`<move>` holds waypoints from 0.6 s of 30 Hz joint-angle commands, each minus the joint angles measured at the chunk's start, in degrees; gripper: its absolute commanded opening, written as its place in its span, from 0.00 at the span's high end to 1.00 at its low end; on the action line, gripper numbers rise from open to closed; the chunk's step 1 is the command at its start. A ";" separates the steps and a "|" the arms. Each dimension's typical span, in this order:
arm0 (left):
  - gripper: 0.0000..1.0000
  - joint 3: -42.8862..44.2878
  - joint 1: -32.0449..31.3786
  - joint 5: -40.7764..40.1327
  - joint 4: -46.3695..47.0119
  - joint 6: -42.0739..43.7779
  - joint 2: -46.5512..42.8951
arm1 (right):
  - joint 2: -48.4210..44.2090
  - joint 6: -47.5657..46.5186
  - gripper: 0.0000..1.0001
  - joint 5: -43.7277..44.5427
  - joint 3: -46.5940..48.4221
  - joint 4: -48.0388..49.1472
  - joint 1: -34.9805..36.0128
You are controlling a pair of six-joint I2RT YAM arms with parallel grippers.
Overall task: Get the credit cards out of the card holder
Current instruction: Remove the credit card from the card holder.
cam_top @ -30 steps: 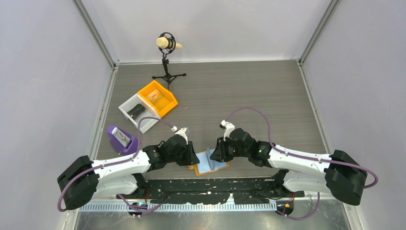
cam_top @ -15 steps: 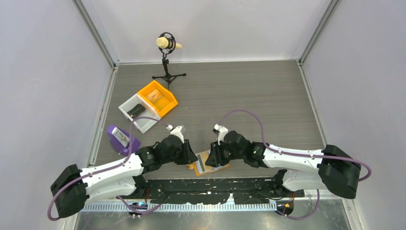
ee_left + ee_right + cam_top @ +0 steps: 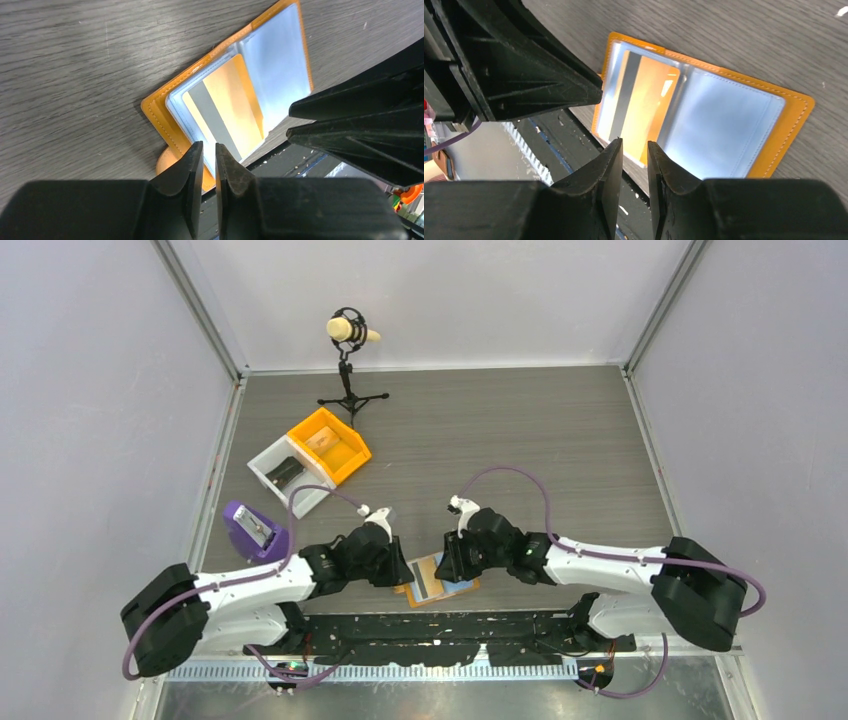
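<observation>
The card holder (image 3: 452,585) lies open and flat at the table's near edge, between my two grippers. Its blue-grey pocket panels (image 3: 729,130) and orange rim (image 3: 152,112) show in both wrist views. One credit card (image 3: 232,107) sits in the pocket nearer the table edge; its face looks orange with a grey stripe (image 3: 624,95). My left gripper (image 3: 404,571) hovers just over the holder's left corner, its jaws (image 3: 209,146) almost touching and empty. My right gripper (image 3: 446,567) hovers over the card's near end (image 3: 634,142), its jaws a narrow gap apart and empty.
An orange bin (image 3: 330,445) and a white bin (image 3: 262,468) holding a dark object stand at the left. A purple stand (image 3: 255,530) is nearer the left edge. A microphone on a tripod (image 3: 350,335) stands at the back. A black rail (image 3: 440,630) runs below the table edge.
The holder's blue panel, raised a second ago, now lies flat and the card's grey stripe shows. The right gripper has dipped a little over it.
</observation>
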 commanded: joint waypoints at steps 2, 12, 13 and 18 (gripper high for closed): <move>0.85 -0.03 -0.19 2.31 6.25 0.28 4.46 | 2.93 -0.83 0.69 -3.38 0.36 5.64 -2.54; 0.86 -2.04 -0.19 2.05 8.59 -0.72 7.38 | 8.92 1.37 0.70 -9.73 -3.06 13.84 -5.78; 0.86 -2.25 -0.19 2.10 8.75 -0.83 7.48 | 9.21 1.42 0.70 -9.80 -3.11 14.22 -5.84; 0.86 -3.24 -0.19 1.63 8.79 -1.29 6.78 | 10.94 0.95 0.70 -9.43 -3.56 14.48 -6.13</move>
